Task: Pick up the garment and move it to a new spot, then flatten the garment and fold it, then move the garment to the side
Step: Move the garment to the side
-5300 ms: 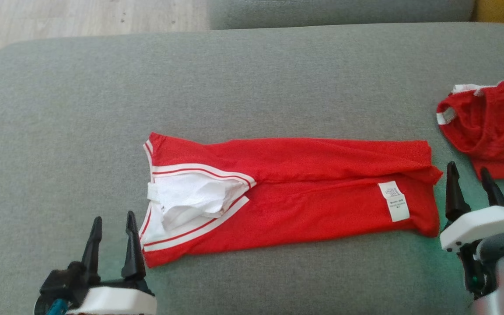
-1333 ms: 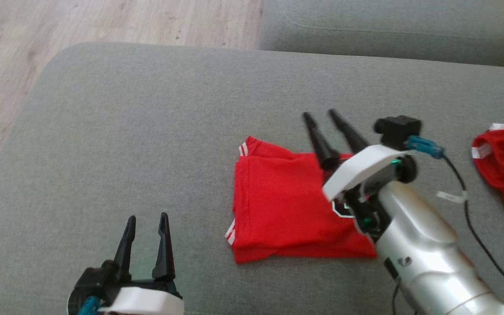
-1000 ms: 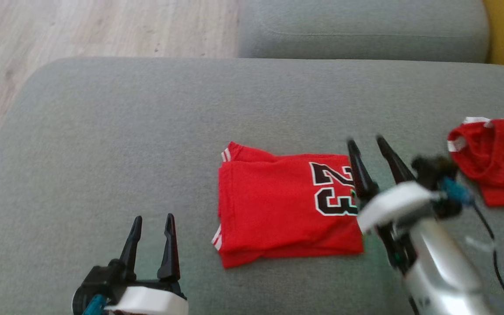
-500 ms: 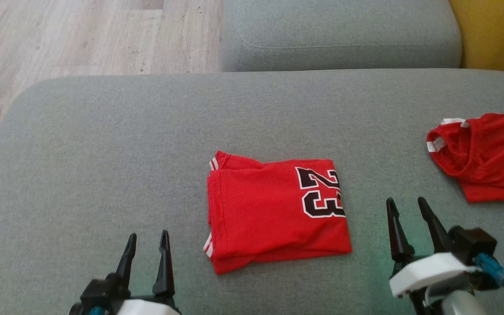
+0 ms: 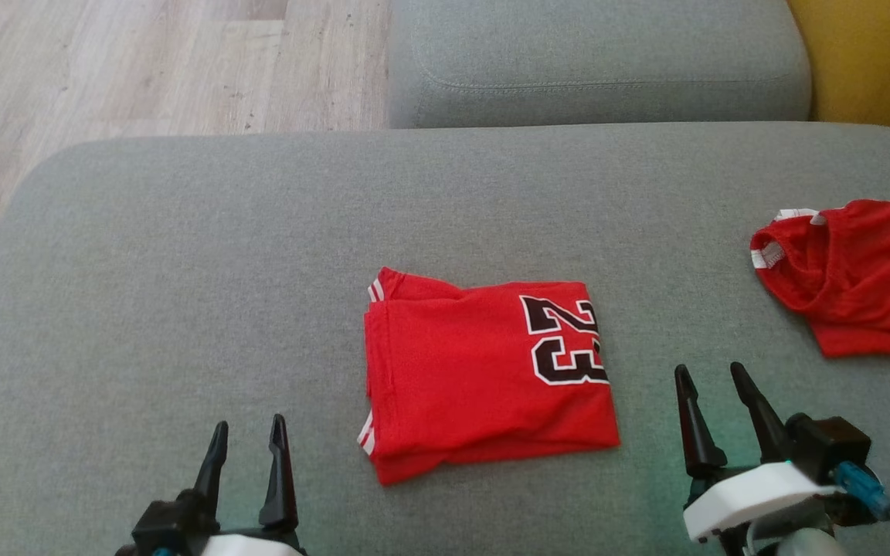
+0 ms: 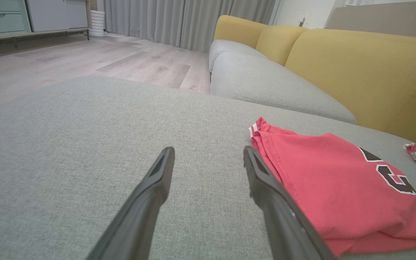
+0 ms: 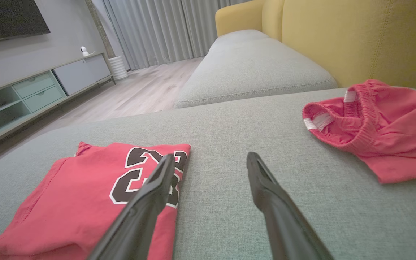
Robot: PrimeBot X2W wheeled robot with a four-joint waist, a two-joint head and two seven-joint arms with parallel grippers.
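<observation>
Soft even daylight, faint green glow on the cushion (image 5: 182, 270) at 5 and 7 o'clock, wrist views slightly bowed

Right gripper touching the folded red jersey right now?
Apart. Head view shows a strip of bare grey cushion between the right gripper and the folded jersey's right edge; its jaws stand open.

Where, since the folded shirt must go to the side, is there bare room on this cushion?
Widest: the cushion left of the folded shirt, out to its rounded edge. Also bare: the strip behind the shirt, up to the far cushion. Narrower: the gap between shirt and red shorts. Crowded: the right end, around the shorts.
</observation>
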